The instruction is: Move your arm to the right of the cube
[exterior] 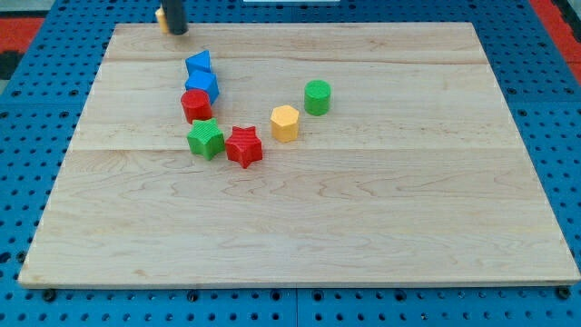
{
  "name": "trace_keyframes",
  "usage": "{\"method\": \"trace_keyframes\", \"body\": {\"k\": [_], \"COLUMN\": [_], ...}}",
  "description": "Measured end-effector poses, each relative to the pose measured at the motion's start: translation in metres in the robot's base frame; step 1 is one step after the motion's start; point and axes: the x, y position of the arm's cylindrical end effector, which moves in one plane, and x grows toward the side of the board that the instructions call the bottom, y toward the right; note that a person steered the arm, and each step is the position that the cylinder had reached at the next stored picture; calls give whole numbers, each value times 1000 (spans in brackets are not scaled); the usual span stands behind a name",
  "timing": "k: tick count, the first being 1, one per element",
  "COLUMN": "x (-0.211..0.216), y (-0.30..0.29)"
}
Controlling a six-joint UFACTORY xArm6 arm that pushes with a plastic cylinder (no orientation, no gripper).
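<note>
A blue cube (203,85) sits left of the board's middle, in the upper half. Another blue block (198,63), of unclear shape, touches it just above. My tip (174,32) is at the view's top left, at the board's top edge, above and to the left of both blue blocks. A yellow block (160,17) shows partly behind the rod.
A red cylinder (195,105) sits just below the cube. A green star (206,138) and a red star (243,145) lie below that. A yellow hexagonal block (285,123) and a green cylinder (317,96) stand to the right. The wooden board (363,227) lies on a blue pegboard.
</note>
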Motion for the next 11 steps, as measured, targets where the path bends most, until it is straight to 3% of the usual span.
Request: {"method": "trace_keyframes", "body": {"k": [5,6,7,9,10,11], "x": [10,55,39,87,141,170], "y": [19,126,140,201,166,77]}}
